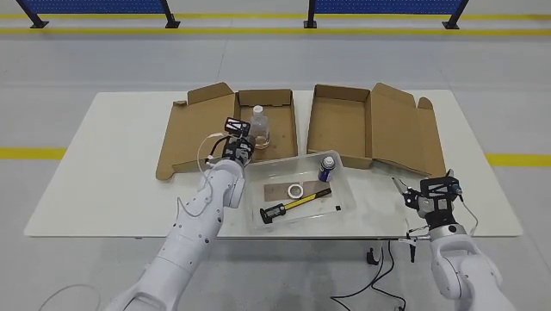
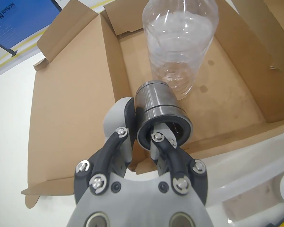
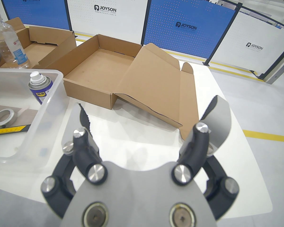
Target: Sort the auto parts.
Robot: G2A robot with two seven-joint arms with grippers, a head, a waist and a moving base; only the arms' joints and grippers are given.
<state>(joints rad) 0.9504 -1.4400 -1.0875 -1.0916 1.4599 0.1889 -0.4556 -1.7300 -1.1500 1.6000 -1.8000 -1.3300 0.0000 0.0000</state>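
Two claws | my left claw (image 2: 144, 121) pinching the metal bearing (image 2: 161, 105) over the left cardboard box (image 2: 227, 95), just beside the clear bottle (image 2: 179, 36) | my right claw (image 3: 149, 109) spread wide above the surface (image 3: 142, 142)

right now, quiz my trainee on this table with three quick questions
1. True or false: the right gripper is open and holds nothing.
2. What is the left gripper shut on? A) yellow caliper B) grey metal cylinder C) blue spray can
3. Where does the upright clear plastic bottle stand?
Key: 1 true; 2 B; 3 inside the open brown cardboard box.
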